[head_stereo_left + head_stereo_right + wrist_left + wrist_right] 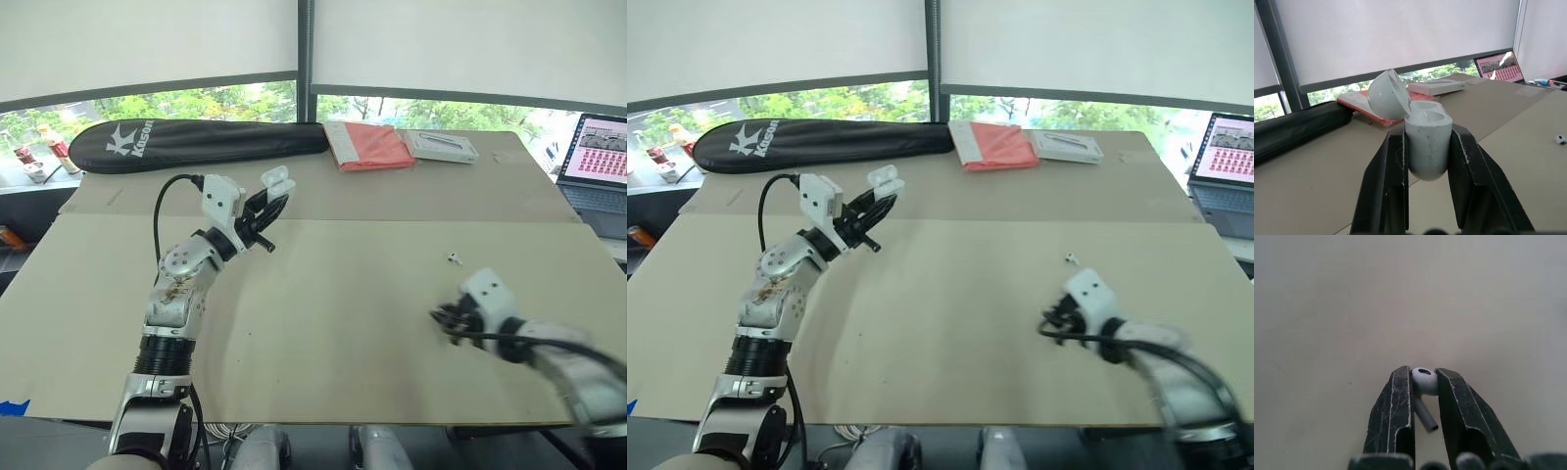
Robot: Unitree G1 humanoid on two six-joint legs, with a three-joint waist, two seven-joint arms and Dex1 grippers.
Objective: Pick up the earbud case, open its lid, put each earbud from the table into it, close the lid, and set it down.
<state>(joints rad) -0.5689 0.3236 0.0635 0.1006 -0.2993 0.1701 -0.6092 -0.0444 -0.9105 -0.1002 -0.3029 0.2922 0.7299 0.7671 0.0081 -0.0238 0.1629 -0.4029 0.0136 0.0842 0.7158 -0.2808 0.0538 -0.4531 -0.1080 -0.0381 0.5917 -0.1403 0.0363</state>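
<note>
The glossy white earbud case (pixel 1425 152), lid hinged open, sits clamped in the left pincer (pixel 1426 134), raised above the beige table (pixel 343 323). The right pincer (pixel 1422 370) pinches a small white stemmed earbud (pixel 1425 382); a second white earbud (pixel 453 258) lies on the table nearby. The held earbud should travel stem-down and line up with a socket before release.

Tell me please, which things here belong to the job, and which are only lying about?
Job: earbud case, lid open, in left claw; one earbud in right claw; second earbud on the table.
Lying about: black racket bag, red folder, white box, laptop.
</note>
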